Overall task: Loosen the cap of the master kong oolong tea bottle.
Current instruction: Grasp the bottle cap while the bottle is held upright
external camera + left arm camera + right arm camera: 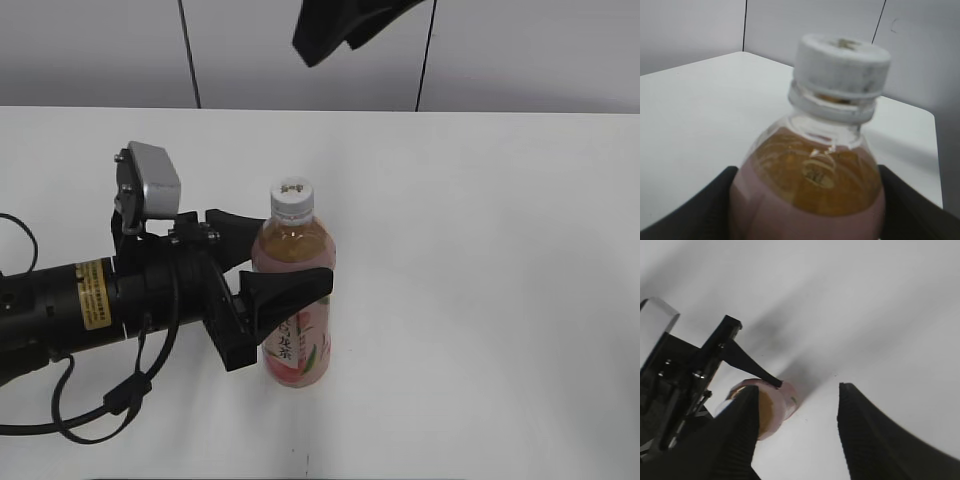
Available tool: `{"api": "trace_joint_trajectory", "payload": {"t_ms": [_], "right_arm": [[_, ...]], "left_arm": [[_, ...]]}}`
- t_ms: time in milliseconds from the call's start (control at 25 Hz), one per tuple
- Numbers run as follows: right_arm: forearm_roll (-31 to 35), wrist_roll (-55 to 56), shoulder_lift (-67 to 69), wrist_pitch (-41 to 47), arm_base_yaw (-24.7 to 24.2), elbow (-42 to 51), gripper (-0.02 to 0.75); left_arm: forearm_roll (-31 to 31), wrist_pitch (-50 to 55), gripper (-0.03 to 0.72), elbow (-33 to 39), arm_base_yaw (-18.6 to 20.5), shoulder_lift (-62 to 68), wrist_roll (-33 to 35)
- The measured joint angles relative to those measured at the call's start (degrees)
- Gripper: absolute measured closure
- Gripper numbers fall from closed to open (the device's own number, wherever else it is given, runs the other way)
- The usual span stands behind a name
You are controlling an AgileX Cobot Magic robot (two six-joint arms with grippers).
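Note:
The master kong oolong tea bottle [296, 335] stands upright on the white table [480, 250], with pale amber tea and a pink label. Its white ribbed cap [292, 200] sits on the neck; it fills the left wrist view [842, 65] above the bottle's shoulder [810, 170]. My left gripper [290, 255] is shut on the bottle's upper body, one black finger on each side [807, 210]. My right gripper [350, 25] hangs high above, open and empty [799, 390]. It looks down on the bottle [775, 407], whose cap is mostly hidden behind a finger.
The left arm with its grey camera block [152, 180] and cables lies across the table's left side. A grey wall with dark seams [190, 50] runs behind the table's far edge.

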Motion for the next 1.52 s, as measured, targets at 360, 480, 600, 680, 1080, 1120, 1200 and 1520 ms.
{"api": "trace_joint_trajectory", "payload": {"t_ms": [360, 480, 600, 680, 1080, 1120, 1200, 1520], "right_arm": [[-4.6, 12.6, 0.0, 0.2, 11.1, 0.0, 0.352], [-4.8, 15.7, 0.0, 0.2, 12.8, 0.0, 0.349], [-5.3, 17.7, 0.0, 0.2, 13.0, 1.3, 0.334], [-6.3, 18.3, 0.0, 0.3, 13.0, 2.9, 0.32], [-9.8, 20.5, 0.7, 0.5, 13.0, 7.1, 0.31], [-9.8, 20.5, 1.1, 0.5, 13.0, 7.1, 0.31], [-9.8, 20.5, 1.9, 0.5, 13.0, 7.2, 0.31], [-11.0, 20.9, 2.6, 0.5, 13.0, 7.2, 0.31]], "left_arm": [[0.0, 0.0, 0.213, 0.0, 0.0, 0.0, 0.0], [0.0, 0.1, 0.213, 0.0, 0.0, 0.0, 0.0], [0.0, 0.1, 0.213, 0.0, 0.0, 0.0, 0.0], [0.0, 0.1, 0.213, 0.0, 0.0, 0.0, 0.0], [0.0, 0.1, 0.213, 0.0, 0.0, 0.0, 0.0], [0.0, 0.1, 0.213, 0.0, 0.0, 0.0, 0.0], [0.0, 0.1, 0.213, 0.0, 0.0, 0.0, 0.0], [0.0, 0.1, 0.213, 0.0, 0.0, 0.0, 0.0]]}}
